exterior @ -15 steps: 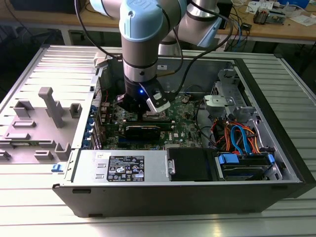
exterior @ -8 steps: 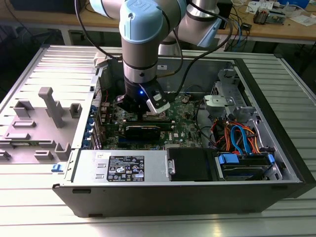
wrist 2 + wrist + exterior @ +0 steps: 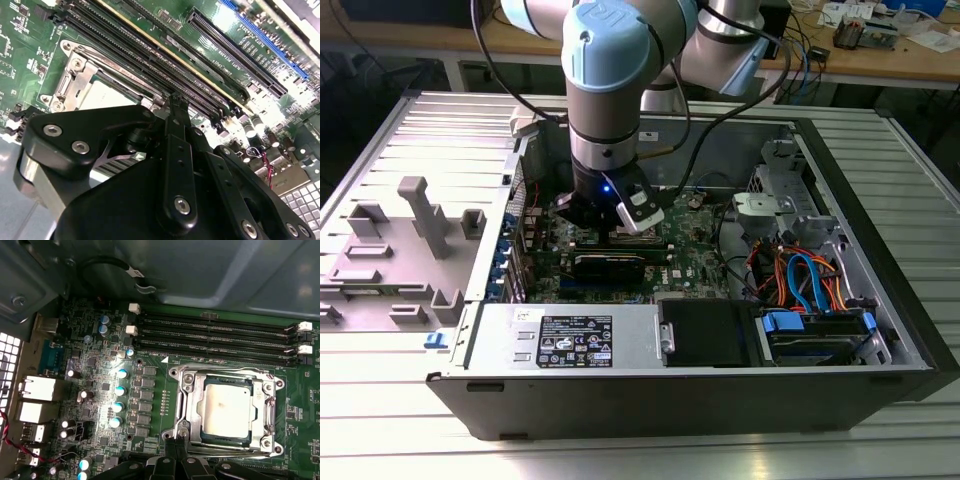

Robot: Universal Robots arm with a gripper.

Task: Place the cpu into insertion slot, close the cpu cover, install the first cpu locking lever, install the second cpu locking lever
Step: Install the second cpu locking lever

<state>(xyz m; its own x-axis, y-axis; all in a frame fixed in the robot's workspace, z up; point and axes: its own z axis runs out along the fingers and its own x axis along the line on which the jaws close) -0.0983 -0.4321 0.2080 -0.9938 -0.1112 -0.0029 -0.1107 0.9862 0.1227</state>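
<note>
Ribbed grey metal table (image 3: 400,440) spreads underneath, a wooden workbench (image 3: 880,62) runs along twelve o'clock, cluttered with papers (image 3: 850,14) toward one o'clock, bright even light overhead.

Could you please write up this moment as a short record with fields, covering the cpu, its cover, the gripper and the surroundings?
cpu: seated in the socket, silver top facing up
cpu cover: lying flat around the cpu, which shows through its opening
gripper: low over the motherboard, tips at the edge of the cover
held item: none visible
memory slots: long black rows running beside the socket
computer case: open, lying on its side, arm reaching in from above
</note>
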